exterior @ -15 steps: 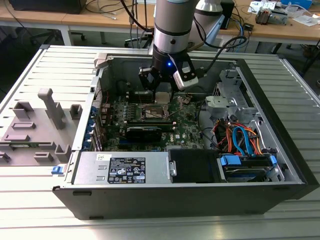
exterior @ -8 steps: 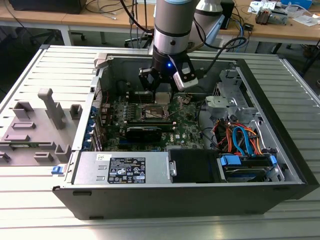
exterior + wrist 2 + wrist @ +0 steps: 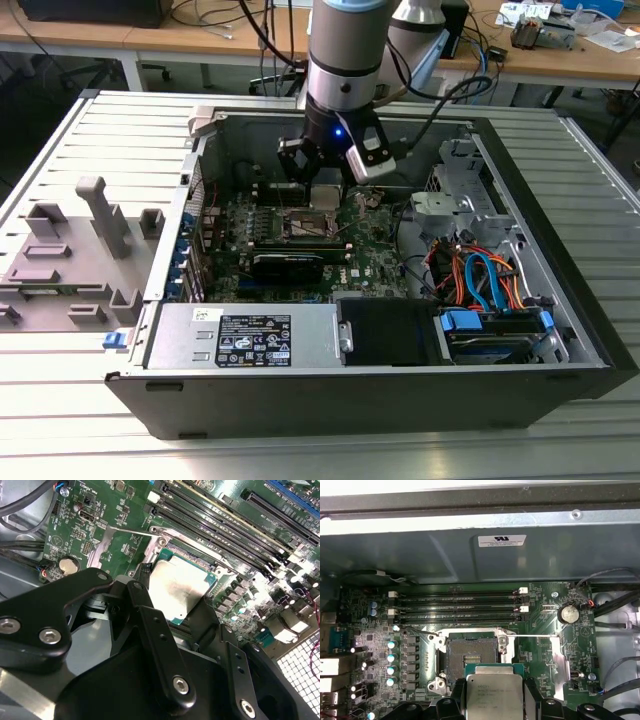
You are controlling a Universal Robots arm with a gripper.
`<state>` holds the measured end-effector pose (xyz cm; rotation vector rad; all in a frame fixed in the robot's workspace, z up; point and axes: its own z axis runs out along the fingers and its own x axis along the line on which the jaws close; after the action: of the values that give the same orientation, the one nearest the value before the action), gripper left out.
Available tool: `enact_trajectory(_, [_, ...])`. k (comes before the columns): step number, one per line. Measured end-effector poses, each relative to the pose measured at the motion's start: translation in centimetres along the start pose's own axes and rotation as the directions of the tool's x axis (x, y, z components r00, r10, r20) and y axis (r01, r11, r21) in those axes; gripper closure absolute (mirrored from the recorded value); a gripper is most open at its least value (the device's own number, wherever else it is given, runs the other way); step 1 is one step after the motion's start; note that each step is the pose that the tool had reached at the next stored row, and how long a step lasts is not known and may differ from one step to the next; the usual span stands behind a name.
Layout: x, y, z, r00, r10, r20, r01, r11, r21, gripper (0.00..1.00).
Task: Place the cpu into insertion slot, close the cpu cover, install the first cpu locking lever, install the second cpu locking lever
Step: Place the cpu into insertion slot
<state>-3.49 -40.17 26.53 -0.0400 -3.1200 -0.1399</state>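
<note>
One robot arm reaches down into an open computer case [image 3: 330,405] that lies on its side on a slatted metal table [image 3: 300,455]. Its black hand [image 3: 493,702] is pinching the chip [image 3: 493,687] by two opposite edges, a finger [image 3: 150,630] on each side. That leaves the silvery top facing up and the underside free to meet the contacts.

The chip hangs about level, close over the green board and overlapping one edge of the socket [image 3: 470,655], not yet seated. In the first wrist view the dark square of the socket is open and bare inside its thin metal rim. To my eye this is the placing step, with the chip held close to the opening.

The cover [image 3: 560,667], a silvery frame, seems to be swung back and lying beside the socket, out of the way so the chip can go down, though I am not certain of that. A thin wire lever [image 3: 535,636] runs along by it, unlatched as far as I can tell. Long black memory slots [image 3: 457,605] lie just beside the socket, toward the case wall. A grey plastic fixture [image 3: 70,250] sits on the table at the exterior view's left, well apart from the work.
</note>
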Motion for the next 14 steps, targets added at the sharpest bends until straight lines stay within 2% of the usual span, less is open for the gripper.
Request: enact_trajectory(14, [-0.01, -0.12, 0.49, 1.0000, 0.000, 0.0001, 0.000, 1.0000, 0.0000, 0.45])
